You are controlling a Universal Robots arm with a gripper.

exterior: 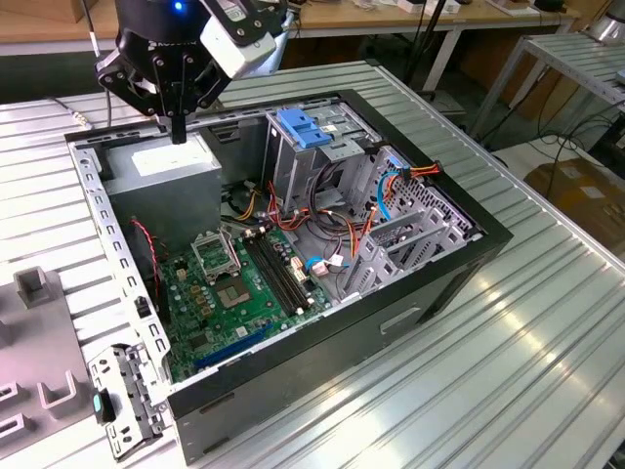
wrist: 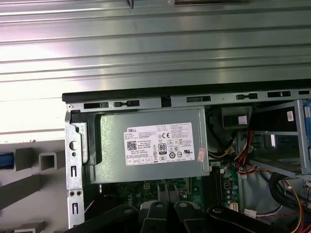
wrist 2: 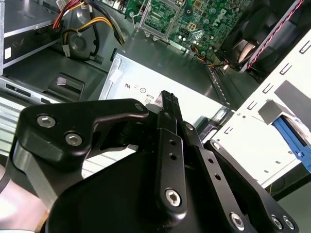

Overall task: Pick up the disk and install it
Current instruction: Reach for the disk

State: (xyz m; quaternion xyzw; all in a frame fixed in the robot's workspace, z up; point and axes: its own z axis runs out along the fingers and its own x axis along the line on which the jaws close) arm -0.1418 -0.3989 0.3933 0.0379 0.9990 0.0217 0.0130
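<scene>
Outside the open computer case [exterior: 322, 362], the disk [wrist 2: 291, 136] lay beside the case's pale perforated frame; the second wrist view caught only a corner of its blue carrier with a grey slab over it. In the first wrist view a sliver of the same blue [wrist: 5, 160] showed next to the grey fixture blocks [wrist: 48, 160] on the counter [exterior: 508, 332], well apart from the arm. Nothing was touching it.

The gripper [exterior: 178, 129] hung over the far corner of the case in the exterior view, pointing straight down. Its fingers [wrist 2: 167, 104] were closed against each other and held nothing. Directly below them sat the grey power supply [exterior: 161, 161], its white label [wrist: 160, 144] facing up; the fingertips hovered near its top without visibly touching.

Farther inside the case lay the green motherboard [exterior: 244, 283], with bundles of red, yellow and orange wires [exterior: 322, 210] beyond it. On the exterior view's right of the power supply stood the tall metal drive cage [exterior: 322, 156], topped by a blue plastic handle [exterior: 305, 132]. The ribbed metal counter carried the case and, at the exterior view's left, the grey fixture.
</scene>
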